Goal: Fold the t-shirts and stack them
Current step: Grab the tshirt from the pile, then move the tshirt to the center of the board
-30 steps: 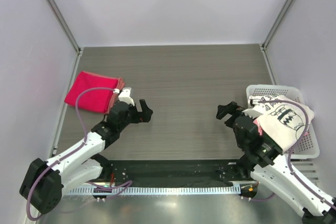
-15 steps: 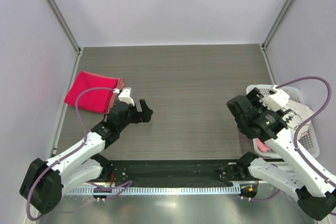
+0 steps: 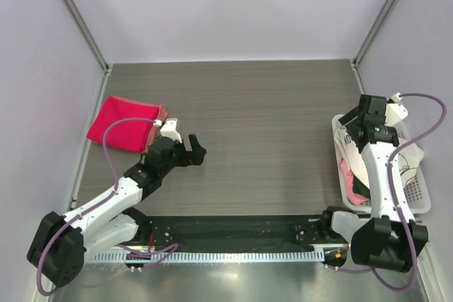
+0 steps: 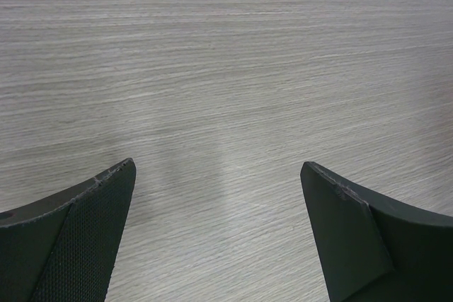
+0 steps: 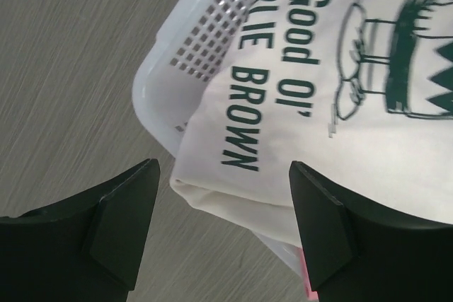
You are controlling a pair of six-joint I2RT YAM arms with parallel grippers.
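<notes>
A folded magenta-red t-shirt (image 3: 126, 124) lies at the table's left side. The cream-white t-shirt (image 3: 405, 160) with green lettering lies bunched in the white lattice basket (image 3: 419, 203) at the right. A pink t-shirt (image 3: 347, 170) shows under it. My right gripper (image 3: 356, 122) is open and empty above the basket's far-left corner. In the right wrist view its fingers (image 5: 223, 224) straddle the cream shirt's edge (image 5: 333, 104), the basket rim (image 5: 205, 40) and a pink strip (image 5: 306, 274), without touching them. My left gripper (image 3: 197, 152) is open and empty over bare table (image 4: 218, 210), right of the red shirt.
The basket stands against the right wall. Grey walls with metal posts close in the table on three sides. A black strip and a metal rail (image 3: 226, 254) run along the near edge between the arm bases.
My right arm has swung from the table's middle-right out to the basket's left corner. The left arm has not moved.
</notes>
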